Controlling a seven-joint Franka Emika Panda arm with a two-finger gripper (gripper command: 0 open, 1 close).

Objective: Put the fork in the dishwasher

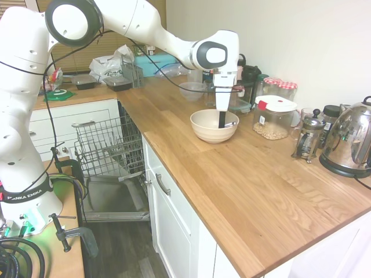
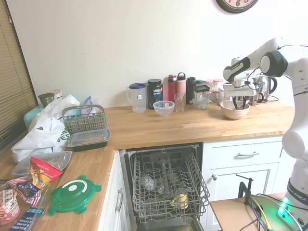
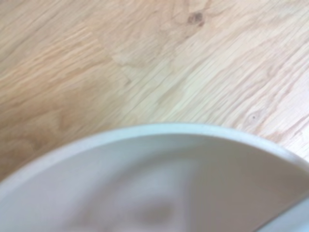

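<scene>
Fork (image 1: pixel 231 124) in cream bowl (image 1: pixel 203 132), pincer (image 1: pixel 222 123) inside bowl, open/shut unclear, dishwasher (image 2: pixel 166 185) open.

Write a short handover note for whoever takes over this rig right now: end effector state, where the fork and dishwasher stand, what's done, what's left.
End effector: lowered into the cream bowl on the counter; open or shut cannot be told.
Fork: a silver bit shows inside the bowl beside the end effector; grasp not confirmed.
Dishwasher: door open, wire rack pulled out, some items already inside.
Done: reach to the bowl.
Left: secure fork, lift, carry to rack, release.
</scene>
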